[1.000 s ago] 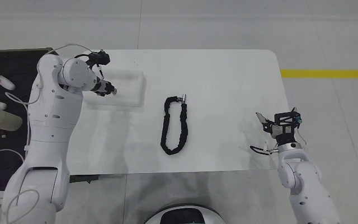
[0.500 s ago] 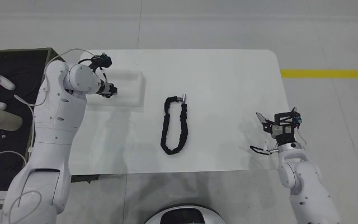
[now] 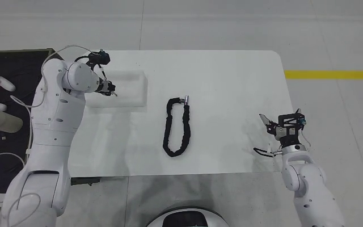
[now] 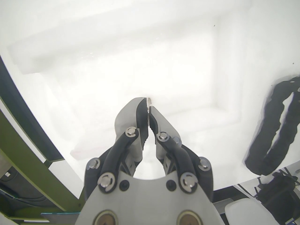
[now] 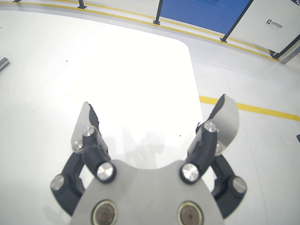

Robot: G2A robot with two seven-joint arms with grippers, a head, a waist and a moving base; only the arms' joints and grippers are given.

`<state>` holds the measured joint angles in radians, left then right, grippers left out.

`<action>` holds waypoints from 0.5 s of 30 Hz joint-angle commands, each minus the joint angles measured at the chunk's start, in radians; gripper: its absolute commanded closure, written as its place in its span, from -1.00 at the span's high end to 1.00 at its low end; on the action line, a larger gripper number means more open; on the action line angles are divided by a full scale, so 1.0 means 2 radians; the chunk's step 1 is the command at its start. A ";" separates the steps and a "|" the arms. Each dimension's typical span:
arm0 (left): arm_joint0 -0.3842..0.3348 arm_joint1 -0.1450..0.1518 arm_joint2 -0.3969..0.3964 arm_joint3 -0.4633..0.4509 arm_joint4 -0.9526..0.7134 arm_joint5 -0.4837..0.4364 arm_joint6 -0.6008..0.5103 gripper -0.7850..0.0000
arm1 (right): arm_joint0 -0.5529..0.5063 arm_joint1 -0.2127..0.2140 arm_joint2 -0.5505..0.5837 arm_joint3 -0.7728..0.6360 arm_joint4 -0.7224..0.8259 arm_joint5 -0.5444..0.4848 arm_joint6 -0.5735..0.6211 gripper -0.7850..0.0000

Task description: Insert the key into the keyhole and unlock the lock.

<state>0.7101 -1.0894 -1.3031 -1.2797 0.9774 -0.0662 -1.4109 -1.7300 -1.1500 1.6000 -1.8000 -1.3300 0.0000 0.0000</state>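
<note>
Left wrist view: my left gripper is pressed together on a thin silvery key, which sits edge-on and pokes just past the tips, over the white foam tray. Well apart to this gripper's right, on the white table, lies the black fabric-sleeved chain lock. Its long loop runs near-to-far, with the metal cylinder end farthest from me. My right gripper hangs spread wide, right of the lock.

white table: white foam tray near far left corner; black chain lock mid-table, apart from tray.
</note>
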 commanded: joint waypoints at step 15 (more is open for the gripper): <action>0.036 0.011 -0.127 -0.054 -0.168 0.058 0.036 -1.00 | 0.000 0.000 0.000 0.000 0.000 0.000 0.000 1.00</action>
<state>0.7701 -1.0680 -1.5173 -1.4047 0.7324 0.0397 -1.3564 -1.7300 -1.1500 1.6000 -1.8000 -1.3300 0.0000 0.0000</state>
